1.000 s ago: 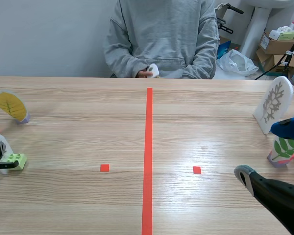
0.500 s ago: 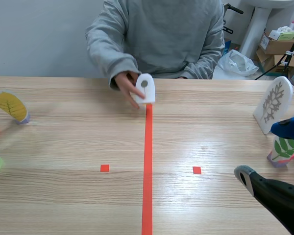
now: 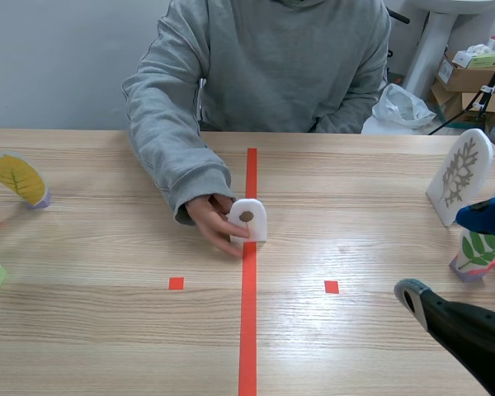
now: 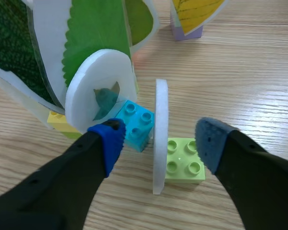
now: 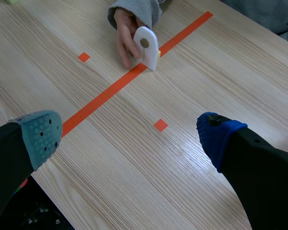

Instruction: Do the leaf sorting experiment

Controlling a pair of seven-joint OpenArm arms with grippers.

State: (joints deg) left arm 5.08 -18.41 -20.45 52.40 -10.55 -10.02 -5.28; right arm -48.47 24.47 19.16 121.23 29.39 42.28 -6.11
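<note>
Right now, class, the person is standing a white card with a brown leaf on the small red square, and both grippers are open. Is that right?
Not the square. The scene view shows the person's hand standing the white card on the long red tape line. The left gripper and right gripper are open.

Four whole leaf cards (image 3: pixel 16 177) (image 3: pixel 248 219) (image 3: pixel 460 172) (image 3: pixel 478 250) in scene view, one person (image 3: pixel 272 66)

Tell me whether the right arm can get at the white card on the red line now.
Probably not yet: a person's hand holds the white card upright on the tape line. The right claw is open and nothing stands between it and the card, so only the hand blocks a grip.
</note>
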